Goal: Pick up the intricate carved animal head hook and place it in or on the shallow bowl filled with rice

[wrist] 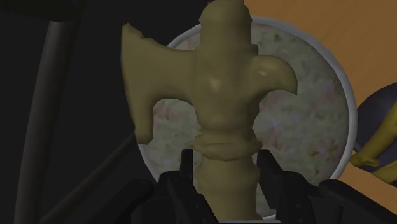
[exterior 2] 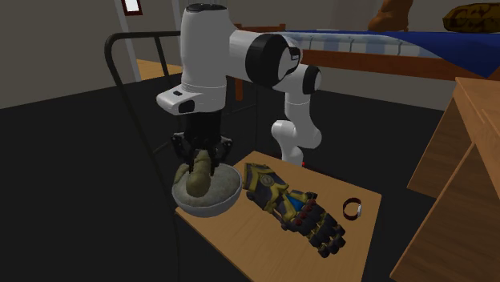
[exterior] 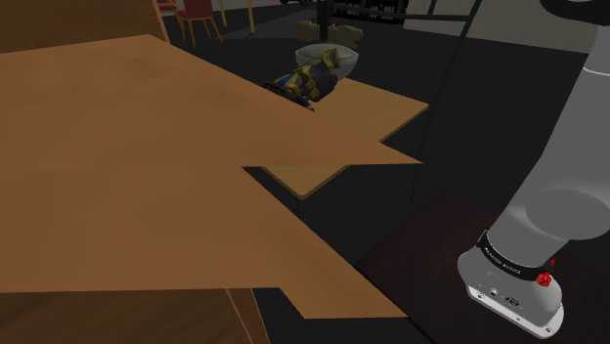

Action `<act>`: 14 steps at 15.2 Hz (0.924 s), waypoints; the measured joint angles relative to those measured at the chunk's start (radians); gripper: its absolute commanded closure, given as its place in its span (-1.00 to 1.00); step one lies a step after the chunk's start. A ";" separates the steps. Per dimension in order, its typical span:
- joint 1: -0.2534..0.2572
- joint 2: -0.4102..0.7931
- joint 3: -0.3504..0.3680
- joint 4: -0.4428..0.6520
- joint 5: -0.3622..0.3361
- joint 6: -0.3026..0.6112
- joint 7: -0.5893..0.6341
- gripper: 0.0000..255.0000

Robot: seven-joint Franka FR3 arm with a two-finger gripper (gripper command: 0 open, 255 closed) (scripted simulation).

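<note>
- The hook [wrist: 216, 95], an olive carved piece, is held in the jaws. They are closed on its round stem, one finger on each side, and the wrist view shows this plainly.
- It is held flat over the bowl [exterior 2: 210, 207]. In the second exterior view its near end is inside the rim, at the rice or just above it. I cannot tell whether it touches.
- So I judge the picking up and the carrying to be done. Little is left: lower the hook if needed, open the jaws, and lift the arm away without pulling the hook out again.
- The bowl stands at a corner of the desk [exterior 2: 256, 244]. A gold and blue gauntlet [exterior 2: 292, 208] lies just beside it, and a small dark ring [exterior 2: 352, 210] lies further along, near the desk's edge.
- The wrist view gives the grip, and it shows the hook over the middle of the pale, speckled rice [wrist: 299, 95]. It tells nothing of the height above it.
- The second exterior view gives that height and the arm standing over the bowl, but the contact of the fingers on the stem is hard to read there.
- The shoulder view is far off. Bowl [exterior: 327, 61] and gauntlet [exterior: 298, 86] sit at the far end, beyond large brown boards [exterior: 127, 147], too small to judge any grip.
</note>
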 measured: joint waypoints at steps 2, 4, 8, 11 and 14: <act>0.000 0.001 0.000 -0.002 0.000 0.000 0.000 -1.00; -0.001 0.001 0.000 -0.002 0.000 0.000 -0.001 -1.00; 0.002 0.020 0.001 0.061 -0.001 -0.043 -0.001 -1.00; 0.007 0.062 0.002 0.206 -0.005 -0.145 -0.007 -1.00; 0.010 0.072 0.003 0.232 -0.006 -0.163 -0.005 -1.00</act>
